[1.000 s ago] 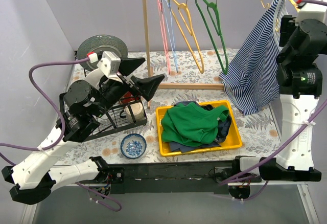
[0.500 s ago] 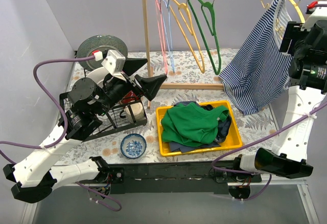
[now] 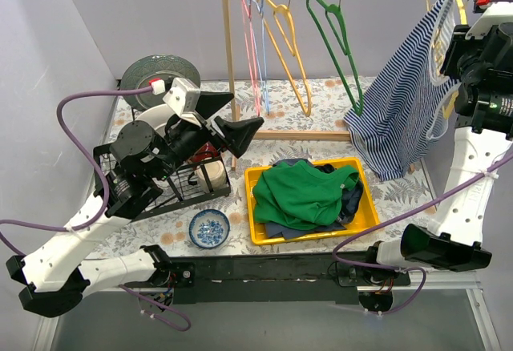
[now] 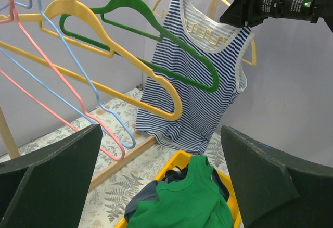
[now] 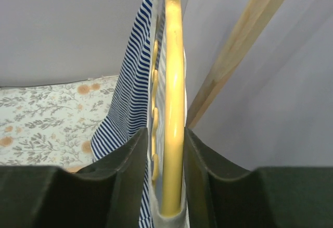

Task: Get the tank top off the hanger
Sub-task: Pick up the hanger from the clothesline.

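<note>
Two right fingers pinched the yellow hanger carrying the striped tank top, prob. to steady it; left fingers spread wide, holding nothing.

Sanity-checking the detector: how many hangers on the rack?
5. Pink hanger, blue hanger, yellow hanger and green hanger hang bare; second yellow hanger, far right, carries the tank top. None seems hidden.
</note>
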Robot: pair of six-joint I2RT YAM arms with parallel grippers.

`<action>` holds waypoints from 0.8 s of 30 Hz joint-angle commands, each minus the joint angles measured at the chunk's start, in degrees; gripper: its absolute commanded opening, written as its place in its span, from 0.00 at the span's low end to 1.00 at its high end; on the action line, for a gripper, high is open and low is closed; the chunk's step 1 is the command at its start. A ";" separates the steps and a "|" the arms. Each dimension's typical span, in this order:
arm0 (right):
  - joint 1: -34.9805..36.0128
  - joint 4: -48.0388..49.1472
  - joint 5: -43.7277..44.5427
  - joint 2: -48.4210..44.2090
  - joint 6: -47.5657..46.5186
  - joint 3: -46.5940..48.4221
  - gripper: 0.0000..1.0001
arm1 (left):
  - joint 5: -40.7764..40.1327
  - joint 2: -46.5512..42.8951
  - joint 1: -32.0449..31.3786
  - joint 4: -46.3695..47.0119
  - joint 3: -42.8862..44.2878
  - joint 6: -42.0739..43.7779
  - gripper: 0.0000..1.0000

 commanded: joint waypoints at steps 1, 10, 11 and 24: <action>-0.22 2.84 -1.53 0.63 0.03 1.86 0.37 | 0.74 0.92 0.00 0.37 0.69 -0.33 0.98; -0.22 6.34 -1.62 1.25 0.55 5.55 0.01 | 1.10 0.83 0.00 1.69 0.87 0.54 0.98; -0.22 7.05 -1.62 0.98 1.08 5.64 0.01 | 1.10 1.01 0.00 1.68 1.31 0.72 0.98; -0.22 12.41 -4.52 -0.95 3.10 7.22 0.01 | 1.80 1.36 0.00 3.44 1.58 1.78 0.98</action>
